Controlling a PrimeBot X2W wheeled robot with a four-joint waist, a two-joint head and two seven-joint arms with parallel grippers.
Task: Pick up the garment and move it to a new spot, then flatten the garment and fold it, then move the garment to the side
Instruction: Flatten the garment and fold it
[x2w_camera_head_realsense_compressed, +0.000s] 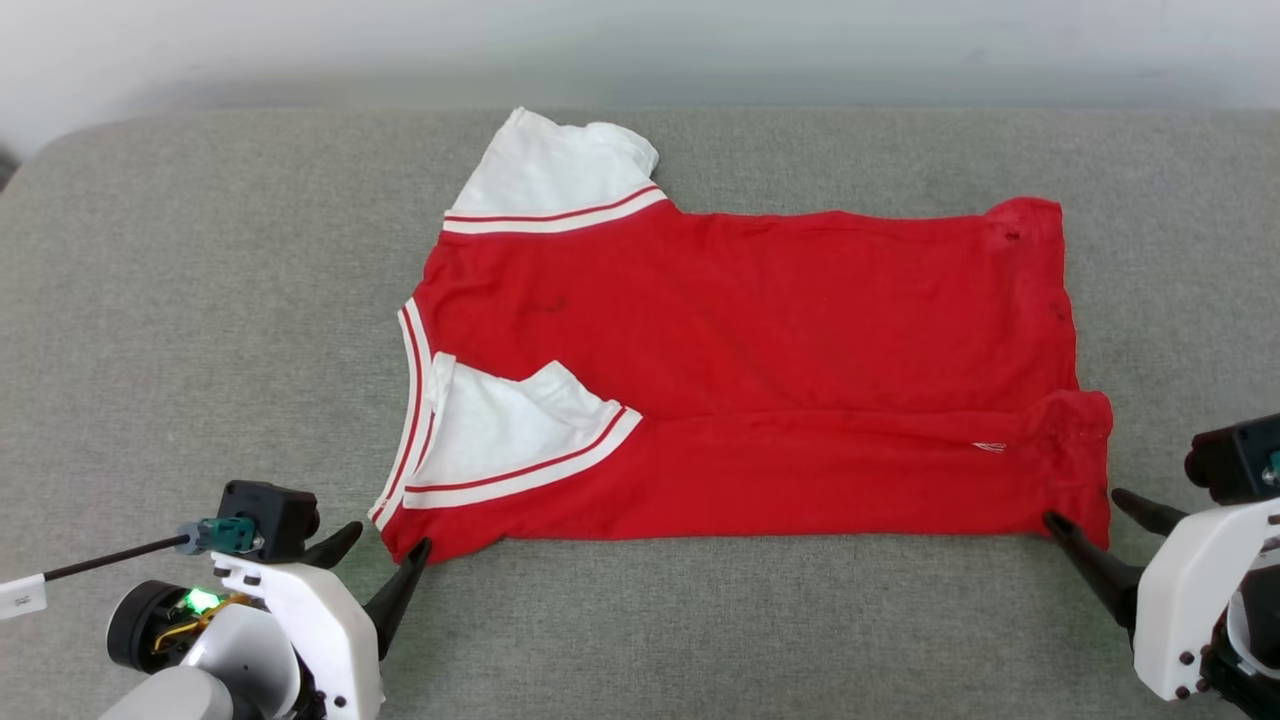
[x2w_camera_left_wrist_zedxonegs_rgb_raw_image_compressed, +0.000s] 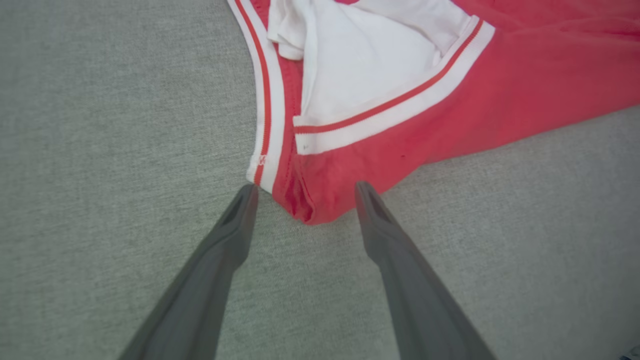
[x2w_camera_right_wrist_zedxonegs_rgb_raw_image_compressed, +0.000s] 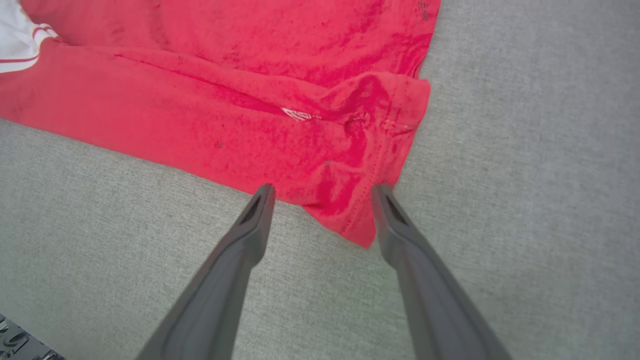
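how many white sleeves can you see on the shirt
2. One white sleeve sticks out at the garment's far left edge; the other lies folded onto the red body by the near left corner. None seems hidden.

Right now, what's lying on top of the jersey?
Its own cloth: the garment has its near strip folded up over the body, with the white sleeve on top. What that fold covers is hidden.

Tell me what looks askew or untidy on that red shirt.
The garment lies with its near edge folded over, but unevenly. The near sleeve is tucked onto the red body, while the far sleeve sticks out with a rumpled tip. The near hem corner is puckered.
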